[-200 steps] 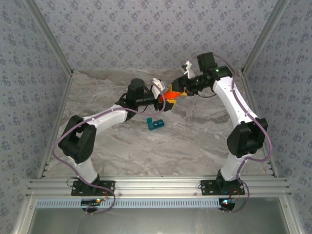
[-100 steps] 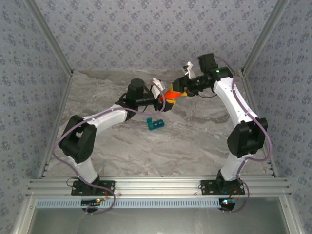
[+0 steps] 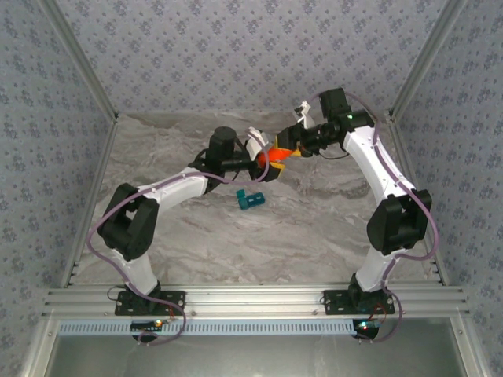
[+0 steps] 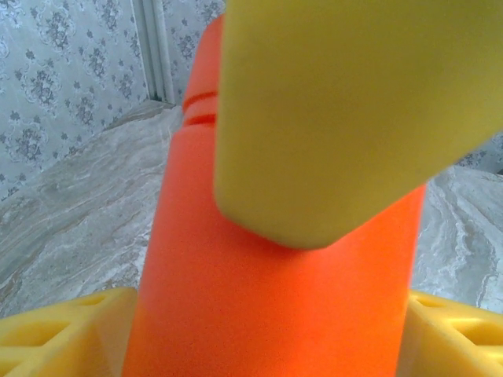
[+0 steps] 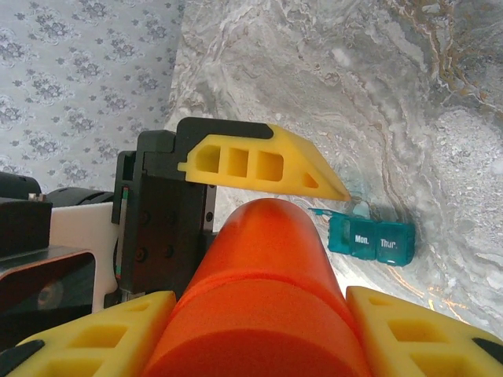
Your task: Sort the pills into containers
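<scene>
Right end effector (image 5: 259, 334): pinching bottle (image 3: 275, 152).
Left end effector (image 4: 271, 330): astride bottle; clamping unclear.
Box (image 5: 371, 239): probably light, stiff, slick; take by long sides.

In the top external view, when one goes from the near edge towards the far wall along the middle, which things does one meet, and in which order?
Metal rail → teal pill box → orange bottle → patterned back wall.
</scene>
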Robot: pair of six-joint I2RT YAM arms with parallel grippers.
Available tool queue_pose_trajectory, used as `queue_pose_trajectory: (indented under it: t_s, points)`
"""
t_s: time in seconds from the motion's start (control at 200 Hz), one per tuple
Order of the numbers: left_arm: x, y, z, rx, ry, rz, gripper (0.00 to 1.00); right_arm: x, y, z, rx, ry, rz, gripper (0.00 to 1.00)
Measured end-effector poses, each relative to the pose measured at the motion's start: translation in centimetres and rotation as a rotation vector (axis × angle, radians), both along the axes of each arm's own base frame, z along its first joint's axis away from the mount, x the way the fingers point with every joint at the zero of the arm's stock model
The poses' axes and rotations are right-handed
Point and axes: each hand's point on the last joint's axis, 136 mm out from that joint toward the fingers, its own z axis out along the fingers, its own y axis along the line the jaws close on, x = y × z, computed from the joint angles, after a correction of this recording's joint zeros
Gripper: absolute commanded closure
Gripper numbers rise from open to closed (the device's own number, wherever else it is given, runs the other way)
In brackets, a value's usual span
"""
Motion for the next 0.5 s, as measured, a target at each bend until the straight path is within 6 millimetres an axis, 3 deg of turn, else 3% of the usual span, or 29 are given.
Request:
queue_pose_trajectory:
  t_s: [0.25, 0.5]
  points:
    - [0.09, -0.53, 0.12, 0.0, 0.002, -0.007, 0.23, 0.05, -0.05, 0.54, 0.016, -0.017, 0.002, 0.73]
    - [0.39, -0.4, -0.1, 0.008, 0.006, 0.013, 0.2, 0.12, -0.66, 0.66, 0.025, -0.016, -0.013, 0.73]
